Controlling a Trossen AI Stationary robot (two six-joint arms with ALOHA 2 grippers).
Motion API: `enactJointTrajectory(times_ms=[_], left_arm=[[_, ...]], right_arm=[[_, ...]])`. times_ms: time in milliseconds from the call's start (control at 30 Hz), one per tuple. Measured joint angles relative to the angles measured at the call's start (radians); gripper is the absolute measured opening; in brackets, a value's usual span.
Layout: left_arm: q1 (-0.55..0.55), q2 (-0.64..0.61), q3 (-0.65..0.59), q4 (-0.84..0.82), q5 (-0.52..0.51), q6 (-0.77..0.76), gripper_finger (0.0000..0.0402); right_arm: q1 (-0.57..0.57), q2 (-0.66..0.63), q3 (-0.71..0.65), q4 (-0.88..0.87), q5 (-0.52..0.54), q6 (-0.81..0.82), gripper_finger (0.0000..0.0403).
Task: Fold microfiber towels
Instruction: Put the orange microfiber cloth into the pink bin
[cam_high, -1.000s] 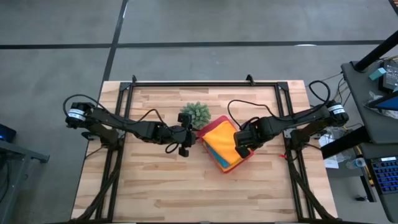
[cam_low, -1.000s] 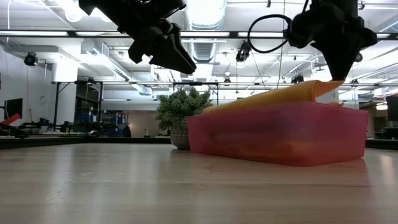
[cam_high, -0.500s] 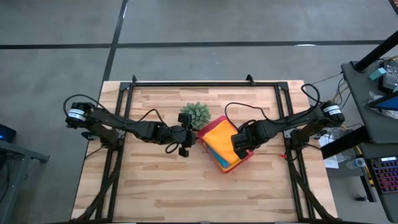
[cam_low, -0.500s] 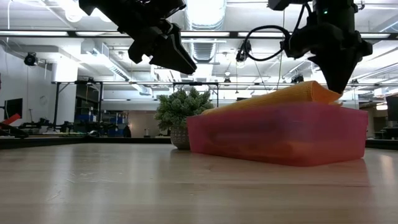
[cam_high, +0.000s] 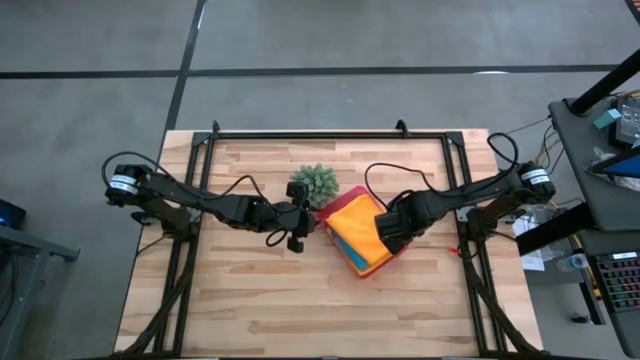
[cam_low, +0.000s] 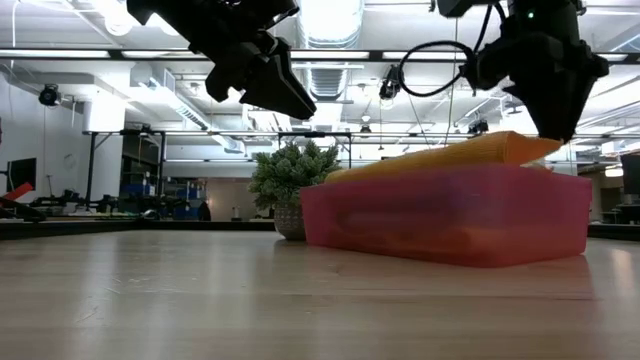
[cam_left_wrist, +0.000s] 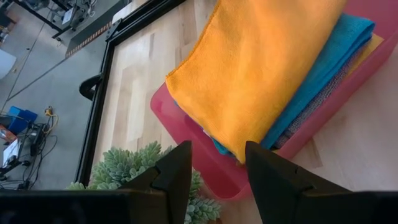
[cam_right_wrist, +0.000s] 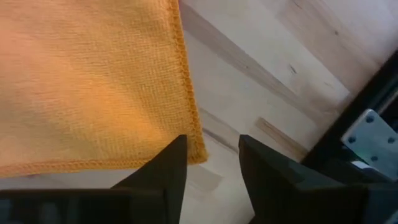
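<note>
Right claw: fingers parted with a clear gap between them, holding nothing. It hangs just above the near-right edge of the orange towel; in the right wrist view the towel's hemmed corner lies just ahead of the fingertips and is not gripped. In the low view this claw stands directly over the raised end of the towel.

Left claw: fingers apart, empty, raised off the bench. The left wrist view looks past its two dark fingers at the tray, which sits just ahead of it. In the low view it hangs well above the wood.

Orange towel: folded, topmost of the stack, lying on the pile inside the pink tray and overhanging its rim on one side.

Light blue towel: folded, directly beneath the orange one, its edge showing along the side of the stack ahead of the left claw.

Grey towel: below the blue one, only a strip visible against the tray wall.

Yellow towel: a thin edge showing at the far end of the stack.

Pink tray: rectangular, set at an angle on the bench between the two claws.

Small green plant: beside the tray's far-left corner, near the left claw.
</note>
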Motion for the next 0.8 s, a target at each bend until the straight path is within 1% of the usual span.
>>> enactJointTrajectory(times_ms=[167,433,567,700,800], left_arm=[[0.0,0.0,0.0,0.001,0.021,0.0,0.0135],[0.0,0.0,0.0,0.004,0.023,-0.001,0.0135],[0.0,0.0,0.0,0.008,0.046,-0.001,0.0135],[0.0,0.007,0.0,0.023,0.144,-0.001,0.0134],[-0.001,0.026,0.0,0.059,0.166,0.001,0.0134]], right_arm=[[0.0,-0.001,0.044,0.0,0.007,-0.011,0.0146],[0.0,-0.001,0.082,-0.019,0.008,-0.01,0.0148],[0.001,-0.001,0.11,0.001,0.04,-0.039,0.0145],[0.014,-0.002,0.117,0.146,0.06,-0.127,0.0132],[0.029,-0.002,0.111,0.299,0.061,-0.222,0.0114]])
